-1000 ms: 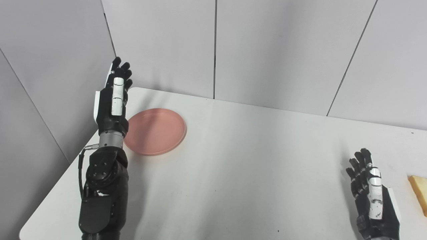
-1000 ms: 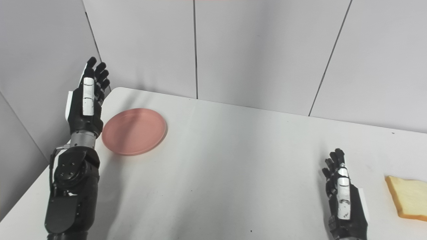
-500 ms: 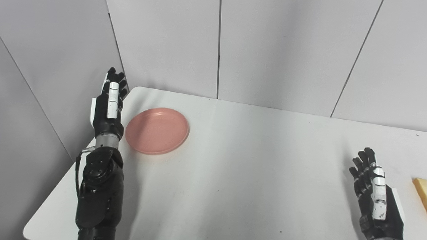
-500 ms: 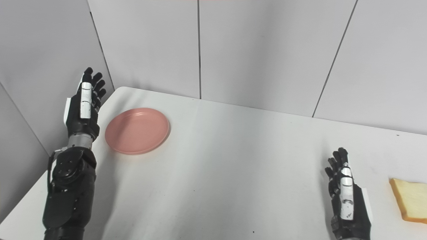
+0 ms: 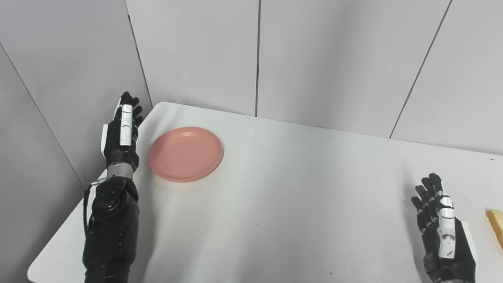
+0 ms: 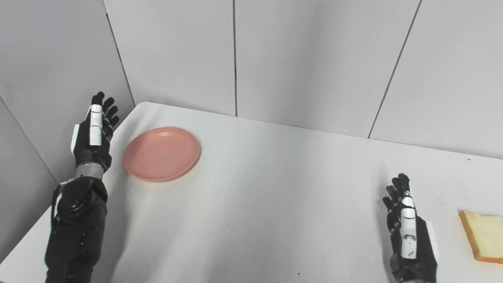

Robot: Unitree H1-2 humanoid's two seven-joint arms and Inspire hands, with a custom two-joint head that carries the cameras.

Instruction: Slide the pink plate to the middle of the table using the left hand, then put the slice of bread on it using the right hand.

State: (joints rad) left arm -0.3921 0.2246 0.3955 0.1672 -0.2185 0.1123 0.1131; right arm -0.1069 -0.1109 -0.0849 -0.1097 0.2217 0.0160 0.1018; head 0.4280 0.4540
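Observation:
A pink plate (image 5: pixel 185 153) lies on the white table (image 5: pixel 298 188) near its far left corner. My left hand (image 5: pixel 121 135) is open and empty, held edge-on with fingers pointing up, just left of the plate and apart from it, above the table's left edge. A slice of bread (image 6: pixel 482 241) lies at the right edge of the table; only a sliver of it shows in the left eye view (image 5: pixel 496 230). My right hand (image 6: pixel 408 232) is open and empty near the front right, left of the bread and apart from it.
Grey wall panels (image 5: pixel 314 59) stand close behind the table and along its left side. The table's left edge (image 5: pixel 70 220) runs diagonally by my left forearm.
My left hand has moved down and to the left, from beside the plate's rim to a little further outside it. The camera shifted slightly at first. The plate, bread and right hand have stayed put.

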